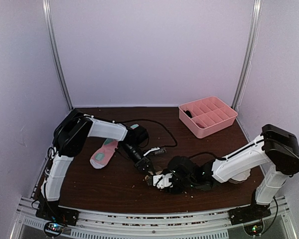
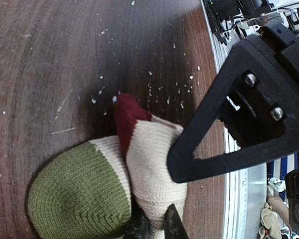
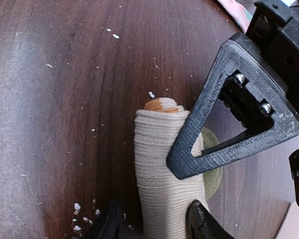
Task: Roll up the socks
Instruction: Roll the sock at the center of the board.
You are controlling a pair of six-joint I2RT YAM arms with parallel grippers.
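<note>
The left gripper (image 2: 155,226) is pinched almost shut on one end of the beige sock (image 2: 154,164); its two dark fingertips are seen at the bottom edge of the left wrist view with the knit squeezed between them. The right gripper (image 3: 157,224) is set about half wide around the same sock. In the right wrist view one of its fingers is pressed against the ribbed fabric, while a narrow dark gap is left between the other finger and the sock, so no firm hold is shown. Both grippers are met at the near middle of the table (image 1: 102,185), a dark brown wooden surface. The pink divided tray (image 1: 209,130) is placed at the far right corner, well apart from the grippers. The pink sock (image 1: 103,153) is laid flat on the left part of the table, just beside the left arm and apart from both grippers, with a mint-green patch showing. The beige sock is bunched into a thick bundle on the table between the two grippers. A maroon tip is stuck out from it, an olive-green part is pressed against its side, and a brown end is seen in the right wrist view. A black cable (image 1: 162,130) is looped across the middle of the table. Small pale flecks (image 2: 182,89) are scattered on the wood near the bundle.
</note>
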